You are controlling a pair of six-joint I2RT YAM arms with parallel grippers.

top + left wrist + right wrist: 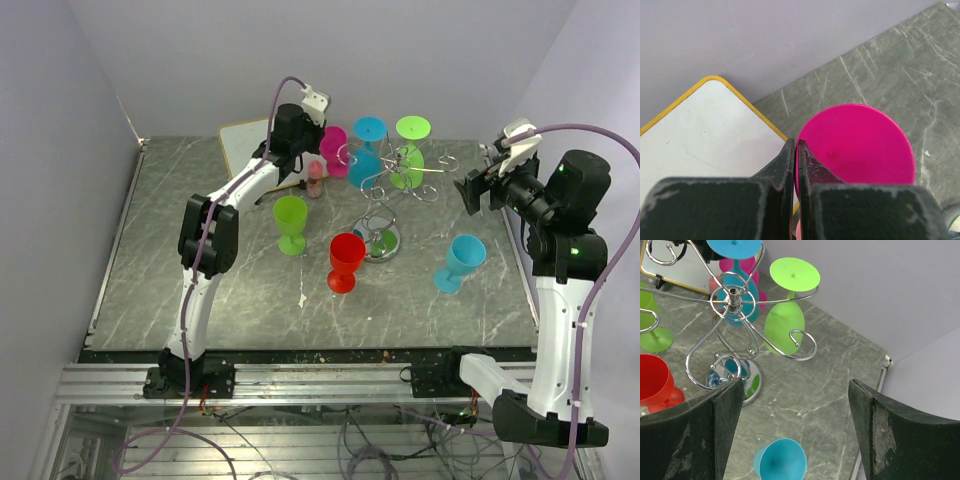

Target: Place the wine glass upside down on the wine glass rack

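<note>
Left jaws (796, 145): pressed almost together, pinching the rim of the bowl of the pink wine glass (860, 145). The bowl's open mouth faces up toward my wrist camera, so the glass is upright. The stem and foot hang below, out of that view.

Position: in the top view the pink glass sits at the far left side of the wine glass rack (400, 170), just beside its curled arms and in front of the white board (700, 135). I cannot tell whether the stem is already in a loop.

Right jaws (795, 385): spread wide, holding nothing, raised at the right of the desk (200, 290) and looking at the rack.

Rack load: 2 glasses hang upside down, 1 blue (735, 246) and 1 green (784, 325). On the desk stand 3 more: green (290, 220), red (345, 260), cyan (462, 258).

Handling notes (judgement):
- It looks like moulded plastic, so probably light, stiff and not brittle.
- The surface is smooth and likely slippery, and a thin rim gives little contact.
- An edge pinch leaves the glass free to swing, so move slowly.
- The best hold is this bowl rim, which leaves the stem clear to slide into a wire loop.
- The wire arms look springy, so a nudge may rock the 2 hung glasses.
</note>
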